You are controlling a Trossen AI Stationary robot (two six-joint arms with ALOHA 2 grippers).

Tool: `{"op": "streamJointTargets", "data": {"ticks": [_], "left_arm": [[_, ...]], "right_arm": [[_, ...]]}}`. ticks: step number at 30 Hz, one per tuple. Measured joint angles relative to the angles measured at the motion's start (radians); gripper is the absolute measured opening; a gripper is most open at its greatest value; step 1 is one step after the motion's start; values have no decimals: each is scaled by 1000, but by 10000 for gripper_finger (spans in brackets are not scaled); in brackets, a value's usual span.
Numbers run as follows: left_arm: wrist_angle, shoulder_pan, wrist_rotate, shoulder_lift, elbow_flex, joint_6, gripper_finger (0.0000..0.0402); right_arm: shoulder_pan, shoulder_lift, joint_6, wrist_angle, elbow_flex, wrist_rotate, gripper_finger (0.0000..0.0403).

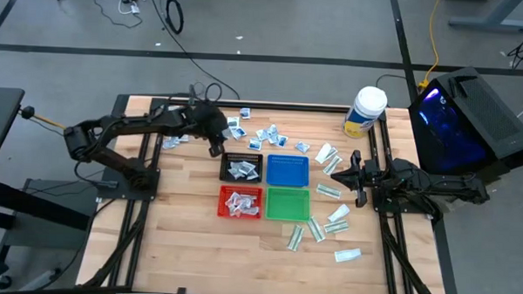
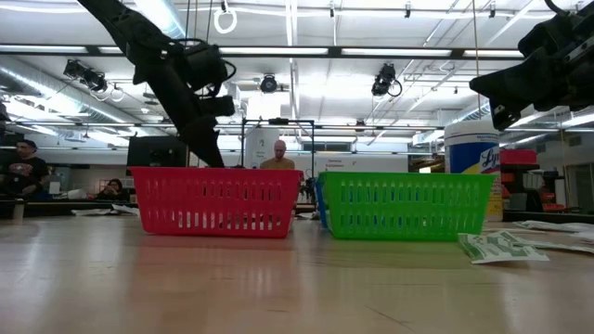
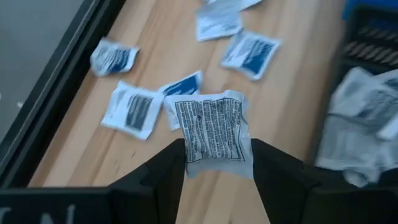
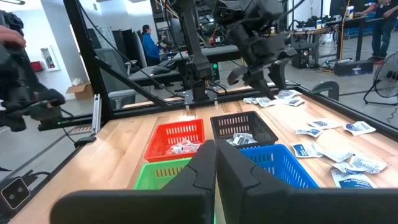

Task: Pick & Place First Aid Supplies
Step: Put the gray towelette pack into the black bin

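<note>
The left gripper clenches a squarish white packet covered in fine black print too small to read, above the table at eleven o'clock of the black mesh tray. The right gripper waits clamped shut with nothing in it, at three o'clock of the blue mesh tray. The big white jar shows blue letters "Ly" on its label.

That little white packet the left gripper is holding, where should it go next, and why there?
Probably a short carry sideways to above the black tray, then let go. The left gripper holds a squarish white packet over bare wood near the loose ones, and the black tray beside it already holds similar packets. The right gripper waits, shut.
</note>
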Motion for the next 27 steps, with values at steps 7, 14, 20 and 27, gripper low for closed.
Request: {"op": "streamJointTargets", "data": {"ticks": [7, 14, 20, 27], "left_arm": [[0, -93, 0, -21, 0, 0, 186], [2, -157, 1, -21, 0, 1, 186], [29, -185, 1, -21, 0, 6, 186], [31, -189, 35, -21, 0, -25, 186]], "right_arm": [[0, 0, 0, 0, 0, 0, 18], [0, 0, 0, 0, 0, 0, 18], [0, 0, 0, 0, 0, 0, 18], [0, 0, 0, 0, 0, 0, 18]]}}
